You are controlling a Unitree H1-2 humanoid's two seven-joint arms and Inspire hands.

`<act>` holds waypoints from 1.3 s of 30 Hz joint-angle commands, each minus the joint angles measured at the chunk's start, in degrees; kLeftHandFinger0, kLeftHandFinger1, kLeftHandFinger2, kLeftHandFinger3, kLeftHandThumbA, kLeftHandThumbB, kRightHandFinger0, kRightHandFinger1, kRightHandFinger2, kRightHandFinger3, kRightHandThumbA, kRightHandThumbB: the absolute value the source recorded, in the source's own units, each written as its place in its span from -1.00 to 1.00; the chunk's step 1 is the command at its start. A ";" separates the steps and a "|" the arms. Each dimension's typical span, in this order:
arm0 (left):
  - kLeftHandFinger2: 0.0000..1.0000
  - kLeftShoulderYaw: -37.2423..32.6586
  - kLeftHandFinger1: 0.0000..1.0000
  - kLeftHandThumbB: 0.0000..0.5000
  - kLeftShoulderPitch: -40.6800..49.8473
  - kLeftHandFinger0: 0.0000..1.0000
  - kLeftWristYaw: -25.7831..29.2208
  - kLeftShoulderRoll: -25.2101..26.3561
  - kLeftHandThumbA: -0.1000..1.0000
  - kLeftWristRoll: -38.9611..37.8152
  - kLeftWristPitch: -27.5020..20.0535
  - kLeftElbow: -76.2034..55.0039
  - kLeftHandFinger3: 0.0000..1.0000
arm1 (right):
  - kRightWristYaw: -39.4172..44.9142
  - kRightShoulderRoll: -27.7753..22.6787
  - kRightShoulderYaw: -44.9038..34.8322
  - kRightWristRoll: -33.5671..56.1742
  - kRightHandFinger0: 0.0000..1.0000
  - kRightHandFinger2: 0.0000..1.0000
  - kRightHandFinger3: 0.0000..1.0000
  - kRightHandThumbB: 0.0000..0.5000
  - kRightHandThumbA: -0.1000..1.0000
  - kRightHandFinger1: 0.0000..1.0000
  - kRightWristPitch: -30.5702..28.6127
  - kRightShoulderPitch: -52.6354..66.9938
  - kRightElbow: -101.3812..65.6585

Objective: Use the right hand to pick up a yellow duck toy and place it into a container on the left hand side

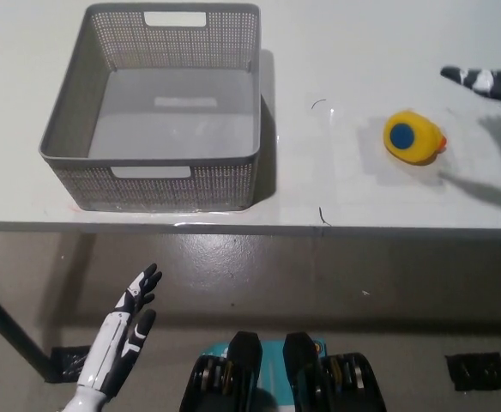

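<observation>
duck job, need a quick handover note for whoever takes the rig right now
Right hand: only a small part shows at the picture's right edge, above the table and beyond the duck, holding nothing visible; open or shut cannot be told.
Left hand: resting low at lower left, below the table edge, open and empty.
Yellow duck toy: lying on the white table, right of the basket, not touched.
Grey basket: on the table's left, nothing in it.
Done: nothing yet.
Left: grasp the duck, carry it left, drop it into the basket.
</observation>
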 commanded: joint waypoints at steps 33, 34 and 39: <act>1.00 -0.28 1.00 -0.59 2.14 1.00 -0.45 0.23 1.00 0.43 -1.48 -2.59 1.00 | 24.46 3.64 16.87 0.03 1.00 1.00 1.00 0.97 1.00 1.00 -4.13 -25.53 51.02; 1.00 -0.30 1.00 -0.57 2.09 1.00 -0.50 0.28 1.00 0.51 -1.38 -2.72 1.00 | 24.10 3.88 17.45 -0.60 1.00 1.00 1.00 0.96 1.00 1.00 -4.56 -25.50 51.24; 1.00 -0.25 1.00 -0.53 1.55 1.00 -0.85 0.30 1.00 -0.12 -1.40 -2.53 1.00 | 22.99 4.08 18.66 -1.84 1.00 1.00 1.00 0.94 1.00 1.00 -4.98 -24.93 50.40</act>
